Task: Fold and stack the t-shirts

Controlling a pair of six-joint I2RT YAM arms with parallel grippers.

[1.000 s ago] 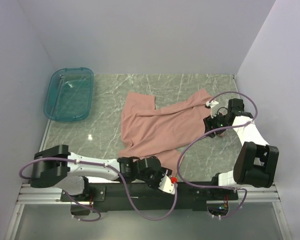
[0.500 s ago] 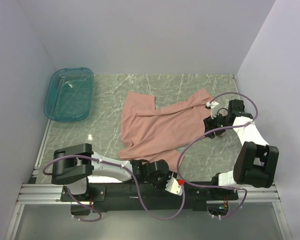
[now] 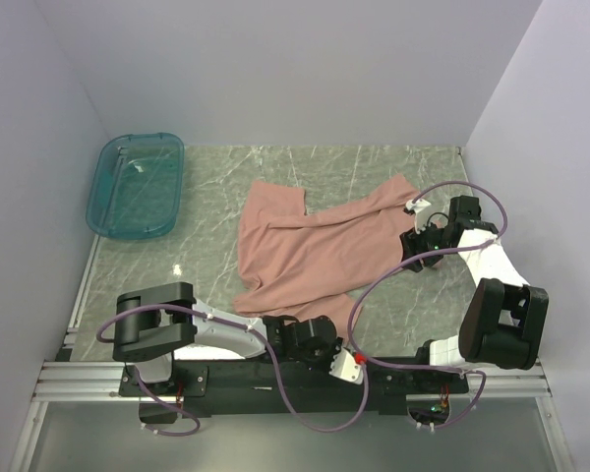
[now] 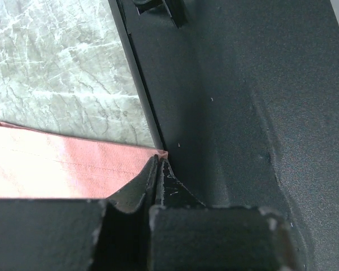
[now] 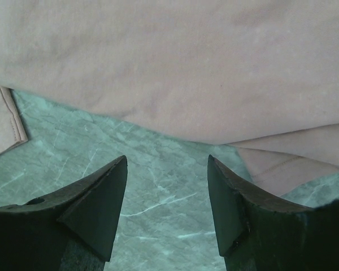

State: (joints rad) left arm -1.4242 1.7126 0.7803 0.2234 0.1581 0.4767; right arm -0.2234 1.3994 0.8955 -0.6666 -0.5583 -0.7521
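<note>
Biggest thing here is the grey-green marble table (image 3: 202, 261), boxed in by pale walls. Sprawled across the middle of it, leaning toward the right of the overhead view, is the dusty-pink t-shirt (image 3: 310, 246). It's lying rumpled and open, not folded at all, with one narrow bit trailing down toward the bottom centre of the frame.

The teal see-through tray (image 3: 136, 187) sits at the upper left, well apart from the shirt.

Along the bottom edge is the black mounting rail (image 3: 275, 379) with both arms on it. The left arm is curled low along the rail, reaching toward the bottom centre.

The left gripper (image 4: 158, 165) has its jaws squeezed together right at the corner of the shirt's hem, where the marble meets the black rail. The cloth runs up to the tips, but I honestly can't tell if any of it is pinched between them.

The right gripper (image 5: 166, 169) is at the shirt's right edge with its jaws spread wide and nothing in them. Its fingers (image 5: 101, 209) are over bare marble, with the pink fabric just past the tips.
</note>
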